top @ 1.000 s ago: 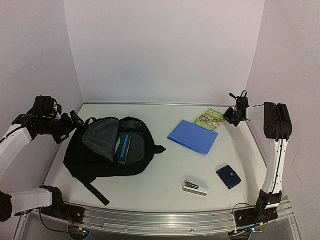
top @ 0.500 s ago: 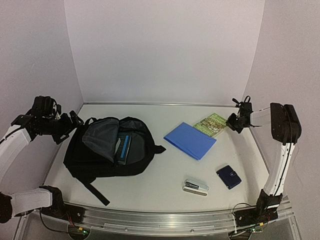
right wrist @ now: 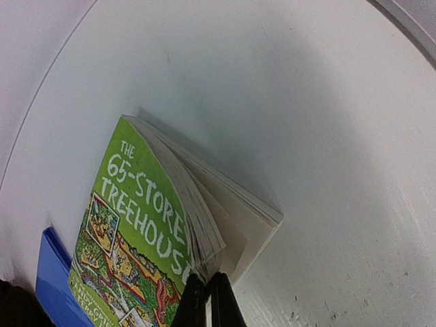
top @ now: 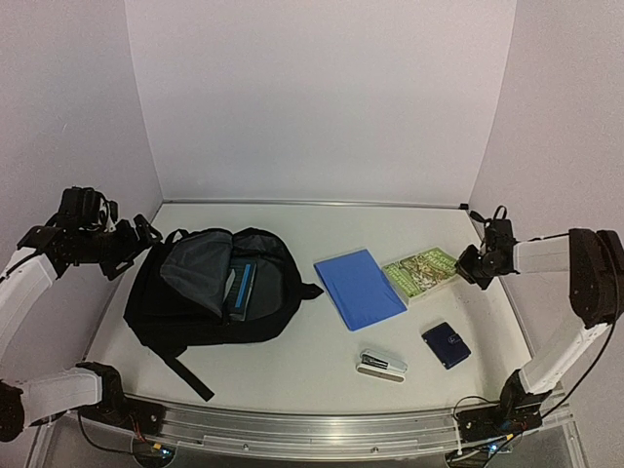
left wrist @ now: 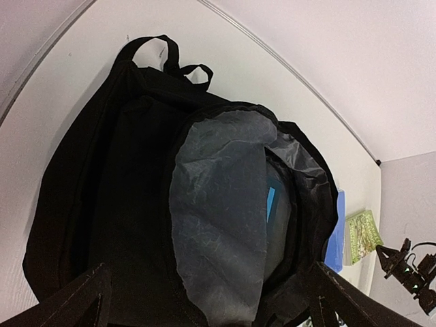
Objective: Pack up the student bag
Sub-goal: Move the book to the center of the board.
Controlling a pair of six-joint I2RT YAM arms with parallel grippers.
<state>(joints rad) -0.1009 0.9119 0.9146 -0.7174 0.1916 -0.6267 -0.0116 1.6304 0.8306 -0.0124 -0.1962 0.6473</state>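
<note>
From above, the backpack (top: 200,312) lay flat on the left half of the table (top: 312,356), its right-hand strap nearly touching one of the other things. Its long axis ran roughly left to right, with its carry loop at the far-left end and a loose strap trailing toward the near edge. Its mouth faced up, the grey lining folded back, and a flat thing with a blue edge (top: 244,283) sat inside. The left claw (top: 146,232) hovered just beside the carry loop, spread wide and holding nothing. Right of the bag lay a blue folder (top: 359,289), with a green book (top: 419,272) just beside it. The right claw (top: 469,261) was at the book's right end. Nearer the front lay a small silver case (top: 382,366) and a dark blue wallet (top: 446,344).

In the left wrist view, the left claw (left wrist: 209,286) stood with its two fingers (left wrist: 75,303) far apart over the backpack (left wrist: 102,204). The grey lining gaped, and a strip of blue (left wrist: 270,204) showed in the opening (the rest of it was hidden).

In the right wrist view, the right claw (right wrist: 208,296) was pinched tight on the near edge of the green book (right wrist: 136,225), whose pages fanned upward. A corner of the blue folder (right wrist: 54,283) showed at lower left.
</note>
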